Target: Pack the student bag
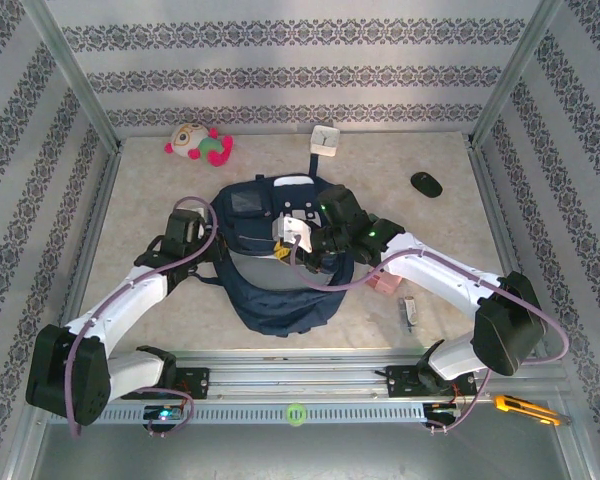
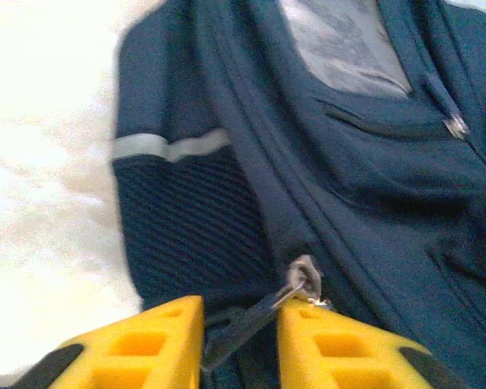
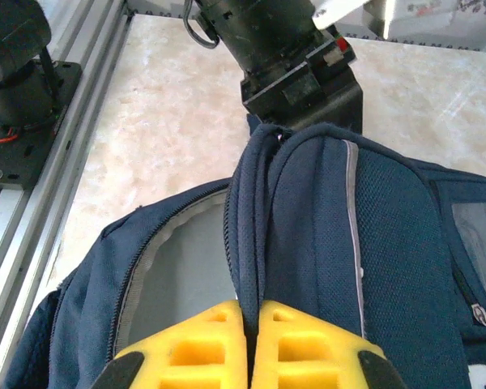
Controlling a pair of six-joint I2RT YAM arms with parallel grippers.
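Observation:
The student bag [image 1: 280, 290] lies in the middle of the table, navy blue, with its main compartment unzipped and the grey lining [image 3: 186, 275] showing. My right gripper [image 3: 249, 312] is shut on the navy fabric edge of that opening [image 3: 255, 243], and it sits over the bag's middle [image 1: 285, 250]. At the bag's left side is my left gripper [image 1: 216, 236]. Its yellow fingers stand apart [image 2: 239, 312] with a metal zipper pull [image 2: 304, 279] and its dark tab between them. The pull rests against the right finger.
A plush toy [image 1: 198, 143] and a small white clock [image 1: 325, 140] stand at the back. A black mouse [image 1: 426, 183] lies back right. A pink item [image 1: 385, 284] and a small silver item [image 1: 410, 312] lie right of the bag. A yellow cutter [image 1: 525, 408] rests on the front rail.

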